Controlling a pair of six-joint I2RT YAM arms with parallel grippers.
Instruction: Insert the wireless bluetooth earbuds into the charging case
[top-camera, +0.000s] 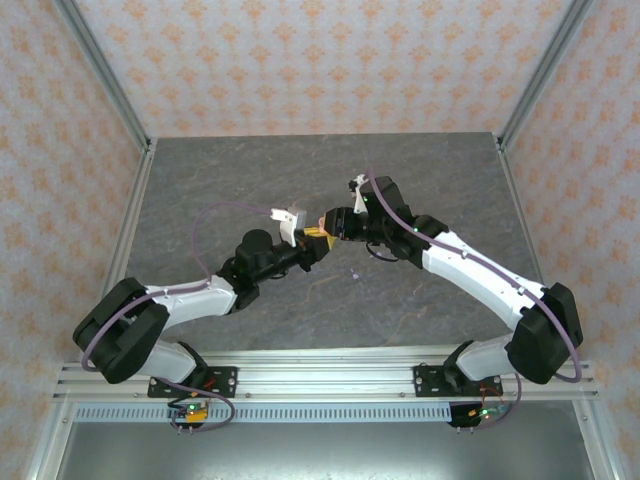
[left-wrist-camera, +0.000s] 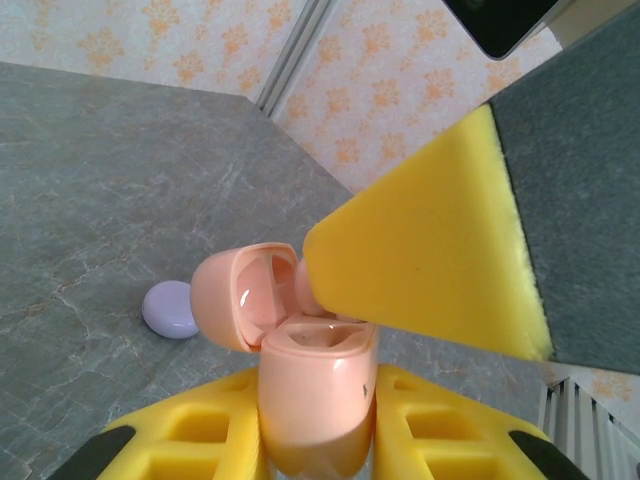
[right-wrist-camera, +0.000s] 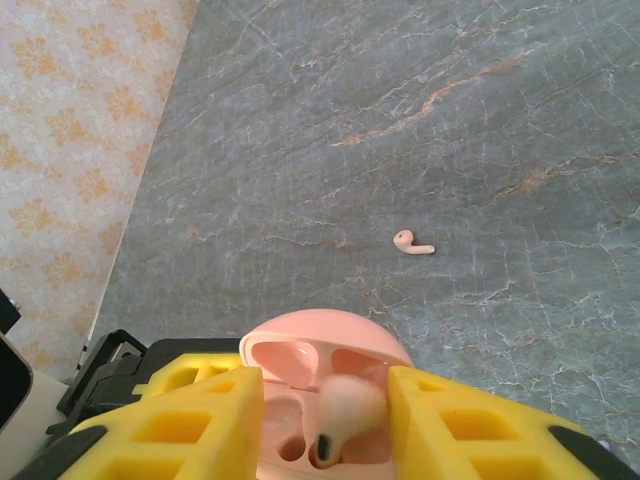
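The left gripper (left-wrist-camera: 322, 445) clamps the open pink charging case (left-wrist-camera: 318, 385). A pink earbud (right-wrist-camera: 348, 410) sits between the jaws of the right gripper (right-wrist-camera: 328, 425), over the case; whether they grip it cannot be determined. A second earbud (right-wrist-camera: 412, 243) lies on the table beyond them.

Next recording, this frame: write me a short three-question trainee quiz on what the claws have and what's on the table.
1. True or false: the pink case in the left claw has its lid shut.
2. Between the fingers of the right claw sits: A) an earbud B) a coin C) a screw.
3. Where does the other pink earbud lie?
Key: 1 false, the lid is open; 2 A; 3 loose on the table, apart from the case.
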